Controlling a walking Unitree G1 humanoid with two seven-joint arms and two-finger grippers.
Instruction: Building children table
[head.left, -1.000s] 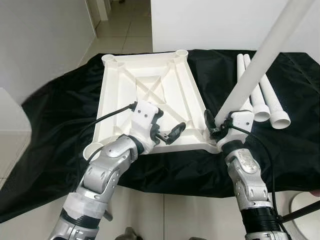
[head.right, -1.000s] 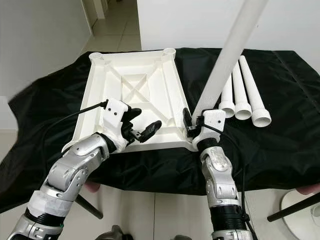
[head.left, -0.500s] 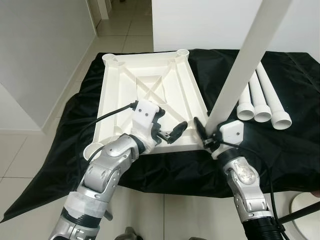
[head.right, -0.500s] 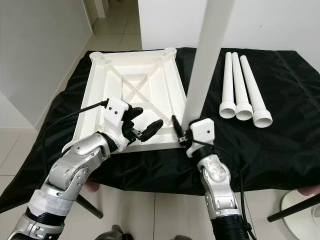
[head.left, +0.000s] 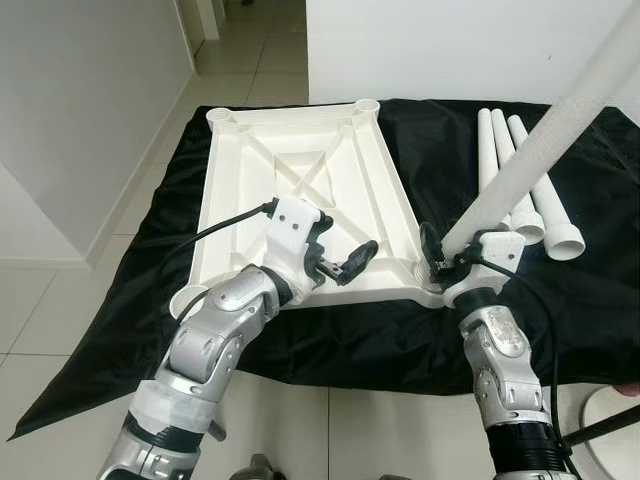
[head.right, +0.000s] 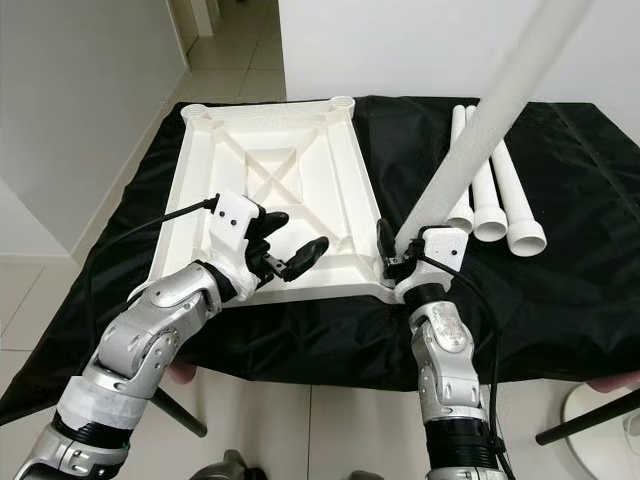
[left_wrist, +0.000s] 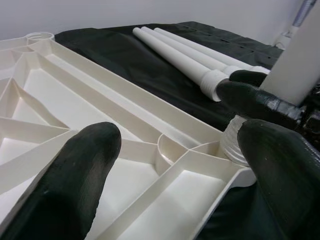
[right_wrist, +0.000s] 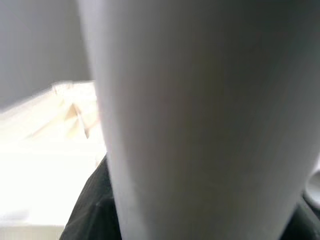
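The white tabletop (head.left: 300, 170) lies upside down on a black cloth, ribs up, with round sockets at its corners. My right gripper (head.left: 445, 260) is shut on a long white leg tube (head.left: 540, 150). The tube leans up and to the right, and its threaded lower end (left_wrist: 234, 145) meets the near right corner socket. My left gripper (head.left: 340, 255) hovers open over the tabletop's near edge, just left of that corner, holding nothing. In the right wrist view the leg tube (right_wrist: 200, 120) is blurred and very close.
Three more white leg tubes (head.left: 520, 190) lie side by side on the black cloth (head.left: 120, 250) to the right. Tiled floor runs along the left and front. A white round base (head.left: 610, 420) and a black stand leg sit at the bottom right.
The leg stood more upright half a second ago; now it leans further to the right again. My right gripper moved right with it to the near right corner. The left gripper barely moved.
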